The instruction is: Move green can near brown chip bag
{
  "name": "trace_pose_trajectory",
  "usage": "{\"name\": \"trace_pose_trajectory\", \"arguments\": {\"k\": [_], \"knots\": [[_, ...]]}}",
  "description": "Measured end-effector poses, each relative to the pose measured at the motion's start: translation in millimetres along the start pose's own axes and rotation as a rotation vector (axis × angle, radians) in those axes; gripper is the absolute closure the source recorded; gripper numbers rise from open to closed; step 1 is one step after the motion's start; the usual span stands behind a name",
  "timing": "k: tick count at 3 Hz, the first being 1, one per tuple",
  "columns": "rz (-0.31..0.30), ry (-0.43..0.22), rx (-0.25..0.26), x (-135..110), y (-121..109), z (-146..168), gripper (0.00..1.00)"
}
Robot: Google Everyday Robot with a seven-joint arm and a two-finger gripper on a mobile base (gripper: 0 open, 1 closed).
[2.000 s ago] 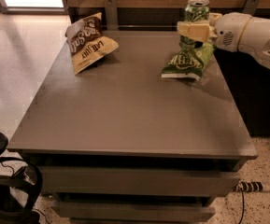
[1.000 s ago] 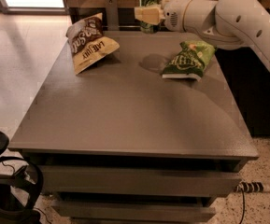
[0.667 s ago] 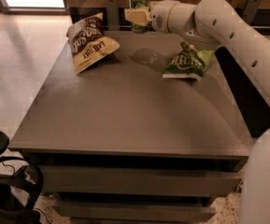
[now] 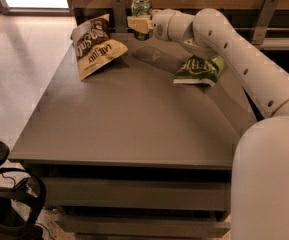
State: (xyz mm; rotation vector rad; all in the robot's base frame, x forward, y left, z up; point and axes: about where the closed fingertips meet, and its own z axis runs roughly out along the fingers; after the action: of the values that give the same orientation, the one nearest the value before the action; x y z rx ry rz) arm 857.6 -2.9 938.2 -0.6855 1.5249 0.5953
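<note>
Just left of my gripper [image 4: 138,22] sits the brown chip bag [image 4: 97,45]; I clasp the green can [image 4: 141,6] raised, probably for clearance.

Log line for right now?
gripper: shut on green can, held above far edge of table | brown chip bag: on table, left of can | green chip bag: on table, right

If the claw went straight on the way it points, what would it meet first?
The claw, shut on the green can over the far edge of the table, points image-left. The brown chip bag comes first in that line, likely its upper corner; depth is unclear, so it might pass behind.
</note>
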Motion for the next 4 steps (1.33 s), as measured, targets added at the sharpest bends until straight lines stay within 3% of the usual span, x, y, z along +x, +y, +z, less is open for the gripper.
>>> {"name": "trace_pose_trajectory", "arguments": {"k": [1, 3, 4], "knots": [[-0.002, 0.005, 0.009, 1.7, 2.0, 6.2, 1.00], [0.103, -0.022, 0.067, 39.5, -13.9, 49.4, 1.00], [0.112, -0.001, 0.116, 56.3, -20.0, 60.6, 0.98]]}}
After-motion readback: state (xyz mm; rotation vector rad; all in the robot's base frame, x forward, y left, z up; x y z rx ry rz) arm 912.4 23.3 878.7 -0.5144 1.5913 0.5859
